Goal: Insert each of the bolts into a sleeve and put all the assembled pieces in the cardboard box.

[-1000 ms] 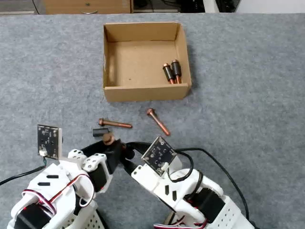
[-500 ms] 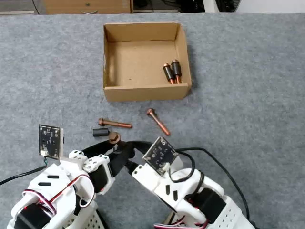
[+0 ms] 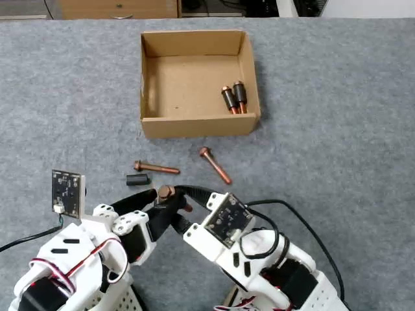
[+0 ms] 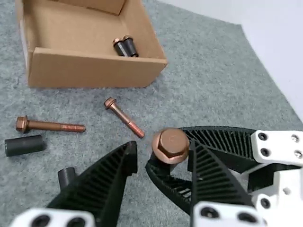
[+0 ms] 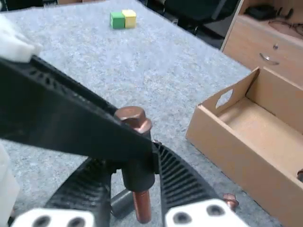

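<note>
A copper bolt (image 5: 133,119) stands upright through a black sleeve (image 5: 138,173), and my right gripper (image 5: 137,176) is shut on that sleeve. In the high view the bolt's head (image 3: 166,192) shows just in front of both arms. My left gripper (image 4: 162,150) is open around the bolt head (image 4: 170,145), one finger (image 5: 71,123) crossing in front of it. The cardboard box (image 3: 194,126) holds two assembled pieces (image 3: 233,97). Two loose bolts (image 3: 155,168) (image 3: 214,164) and a loose sleeve (image 3: 136,179) lie between the box and the arms.
Another black sleeve (image 4: 67,177) lies on its side near my left gripper's finger. Green and yellow blocks (image 5: 122,19) sit far off on the grey carpeted table (image 3: 337,116). A wooden drawer cabinet (image 5: 265,47) stands beyond the table's edge.
The bolt head has shifted to the right, away from the loose sleeve. The right arm has risen a little.
</note>
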